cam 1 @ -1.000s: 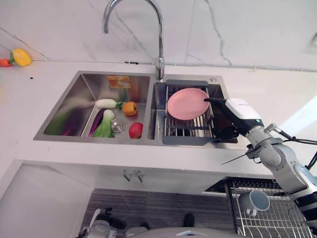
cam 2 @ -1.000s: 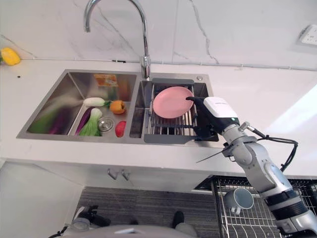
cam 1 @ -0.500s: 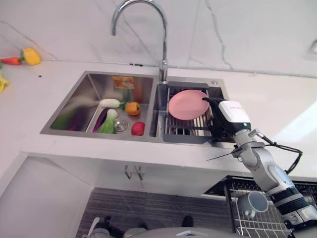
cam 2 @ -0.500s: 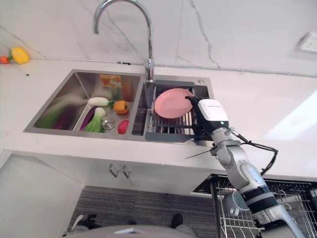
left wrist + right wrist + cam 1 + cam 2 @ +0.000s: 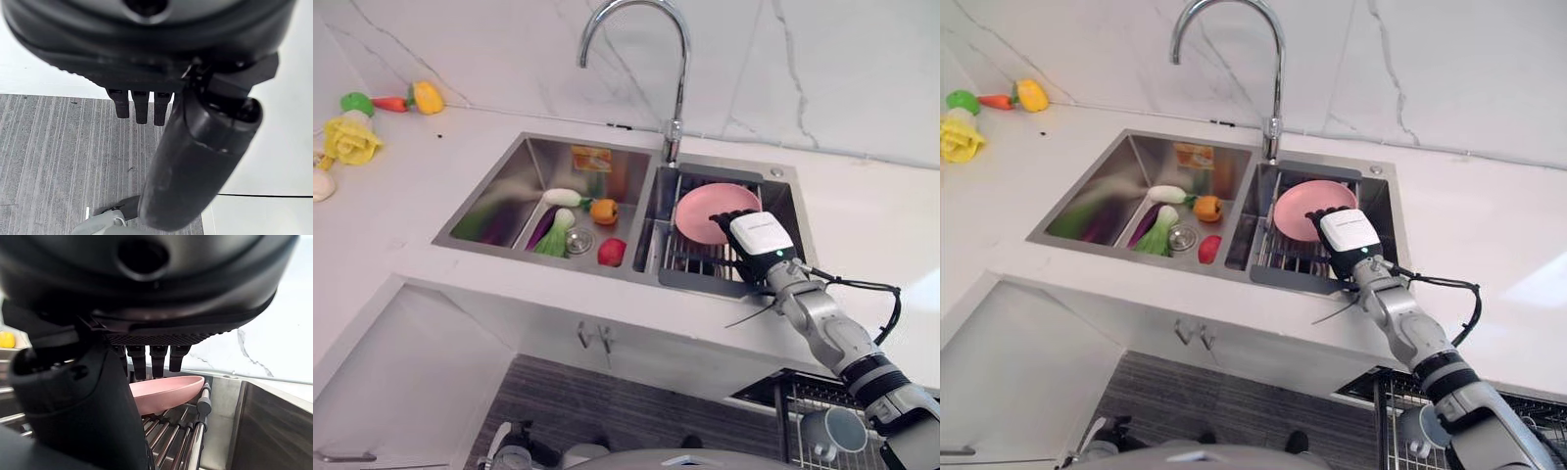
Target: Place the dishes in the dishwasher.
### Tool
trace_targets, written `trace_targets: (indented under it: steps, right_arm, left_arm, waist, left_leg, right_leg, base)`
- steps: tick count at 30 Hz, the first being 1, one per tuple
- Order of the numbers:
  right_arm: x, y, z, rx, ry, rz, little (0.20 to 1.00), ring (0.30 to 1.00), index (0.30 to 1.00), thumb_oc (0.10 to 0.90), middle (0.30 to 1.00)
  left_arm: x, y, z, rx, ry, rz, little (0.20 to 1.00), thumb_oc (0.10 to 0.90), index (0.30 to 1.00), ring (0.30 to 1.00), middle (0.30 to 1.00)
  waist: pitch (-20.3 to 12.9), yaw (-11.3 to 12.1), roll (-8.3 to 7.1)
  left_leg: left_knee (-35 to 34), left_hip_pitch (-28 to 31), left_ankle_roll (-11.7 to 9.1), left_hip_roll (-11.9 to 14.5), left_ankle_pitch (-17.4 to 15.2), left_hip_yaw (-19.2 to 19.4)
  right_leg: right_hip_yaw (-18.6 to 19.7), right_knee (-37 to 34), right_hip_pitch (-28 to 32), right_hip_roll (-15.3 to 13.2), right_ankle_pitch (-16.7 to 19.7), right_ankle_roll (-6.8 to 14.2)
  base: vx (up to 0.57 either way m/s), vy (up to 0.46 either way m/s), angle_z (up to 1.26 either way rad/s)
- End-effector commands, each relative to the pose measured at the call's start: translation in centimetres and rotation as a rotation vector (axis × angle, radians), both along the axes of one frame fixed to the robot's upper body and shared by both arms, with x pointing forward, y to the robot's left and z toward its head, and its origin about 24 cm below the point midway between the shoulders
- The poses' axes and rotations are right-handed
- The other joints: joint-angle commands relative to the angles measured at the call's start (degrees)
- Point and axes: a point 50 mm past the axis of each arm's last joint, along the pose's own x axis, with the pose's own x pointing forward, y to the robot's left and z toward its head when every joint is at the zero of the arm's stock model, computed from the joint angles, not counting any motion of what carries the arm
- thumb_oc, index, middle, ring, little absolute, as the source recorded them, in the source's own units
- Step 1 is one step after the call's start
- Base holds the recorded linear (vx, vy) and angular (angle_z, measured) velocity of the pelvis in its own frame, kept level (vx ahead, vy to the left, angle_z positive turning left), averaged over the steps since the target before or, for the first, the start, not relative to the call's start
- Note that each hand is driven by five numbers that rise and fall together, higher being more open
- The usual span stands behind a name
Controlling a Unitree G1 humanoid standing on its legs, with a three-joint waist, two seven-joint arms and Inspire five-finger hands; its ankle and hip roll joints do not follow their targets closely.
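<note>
On the white counter (image 5: 401, 211) before me, toy vegetables (image 5: 352, 132) lay at its far left, well apart from the sink (image 5: 524, 162).

Bright even light, glare on counter (image 5: 891, 211), blurred dark fingers (image 5: 157, 357) close up

A plate (image 5: 715, 211) lies on a rack (image 5: 690, 257) in the sink's right basin (image 5: 791, 211); vegetables (image 5: 570, 223) lie in the left basin (image 5: 499, 191); the right hand (image 5: 756, 240) hovers over the rack.
</note>
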Motion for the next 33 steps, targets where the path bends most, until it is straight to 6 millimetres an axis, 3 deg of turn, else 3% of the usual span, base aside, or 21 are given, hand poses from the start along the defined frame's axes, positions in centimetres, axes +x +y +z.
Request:
trace_targets:
  steps: [1,2,3,14,22,26,33]
  right_arm:
    - [2.7,-0.3,5.1,-0.178,-0.271,0.026,0.7,0.7,0.7,0.667,0.7]
    - [2.8,-0.4,4.9,-0.202,-0.276,0.017,0.472,0.472,0.472,0.515,0.472]
    - [3.0,-0.4,4.7,-0.218,-0.293,0.01,0.3,0.3,0.3,0.4,0.3]
    - [3.2,0.3,4.7,-0.185,-0.393,-0.018,0.3,0.3,0.3,0.4,0.3]
    - [2.0,0.5,9.0,-0.112,-0.587,0.015,0.3,0.3,0.3,0.4,0.3]
    - [-0.4,-1.2,12.6,-0.064,-0.767,-0.012,0.3,0.3,0.3,0.4,0.3]
    - [-4.3,-3.0,16.0,0.022,-0.966,-0.038,0.3,0.3,0.3,0.4,0.3]
  left_arm:
    - [2.1,0.2,0.4,0.067,-0.023,-0.103,0.9,0.8,0.9,0.9,0.9]
    - [2.1,0.1,0.3,0.068,-0.019,-0.106,0.9,0.8,0.9,0.9,0.9]
    - [2.2,0.0,0.3,0.071,-0.021,-0.112,0.9,0.8,0.9,0.9,0.9]
    - [2.7,-0.1,0.4,0.086,-0.033,-0.108,0.9,0.8,0.9,0.9,0.9]
    - [2.8,-0.2,0.5,0.086,-0.033,-0.127,0.9,0.8,0.9,0.9,0.9]
    - [3.1,-0.1,0.6,0.089,-0.033,-0.154,0.9,0.8,0.9,0.9,0.9]
    - [2.9,0.4,0.7,0.1,-0.021,-0.195,0.9,0.8,0.9,0.9,0.9]
  waist:
    - [-0.87,0.63,-1.09]
    - [-0.92,0.72,-1.07]
    - [-0.94,0.75,-1.03]
    - [-1.32,0.97,-0.66]
    - [-1.5,-0.28,-0.03]
    - [-1.63,-2.69,0.35]
    - [-1.35,-5.43,0.79]
  left_leg:
    - [0.18,-2.28,-4.75,1.22,1.28,-1.59]
    - [0.18,-2.31,-4.77,1.24,1.3,-1.65]
    - [0.18,-2.41,-4.77,1.24,1.33,-1.8]
    - [0.18,-2.57,-5.08,1.32,1.77,-2.59]
    - [0.18,-2.01,-4.69,1.43,1.42,-1.74]
    - [0.18,-1.42,-4.48,1.36,0.84,-0.68]
    - [0.18,-0.54,-3.62,1.19,-0.12,2.56]
  right_leg:
    - [-2.77,1.04,8.12,-2.88,-9.56,5.15]
    - [-2.86,1.04,8.17,-2.89,-9.62,5.13]
    - [-2.97,1.04,8.19,-2.92,-9.64,5.12]
    - [-3.39,1.04,8.29,-2.63,-10.07,4.79]
    - [-1.89,1.04,7.96,-2.73,-10.09,4.79]
    - [-1.0,1.04,7.85,-2.88,-10.09,4.92]
    - [2.58,1.04,6.21,-3.2,-8.92,5.69]
  base:
    - [0.0,0.0,0.0]
    - [0.01,-0.008,0.03]
    - [0.0,0.0,0.0]
    - [0.0,0.0,0.0]
    - [0.0,-0.004,0.03]
    - [0.01,0.006,-0.06]
    - [0.0,0.021,-0.23]
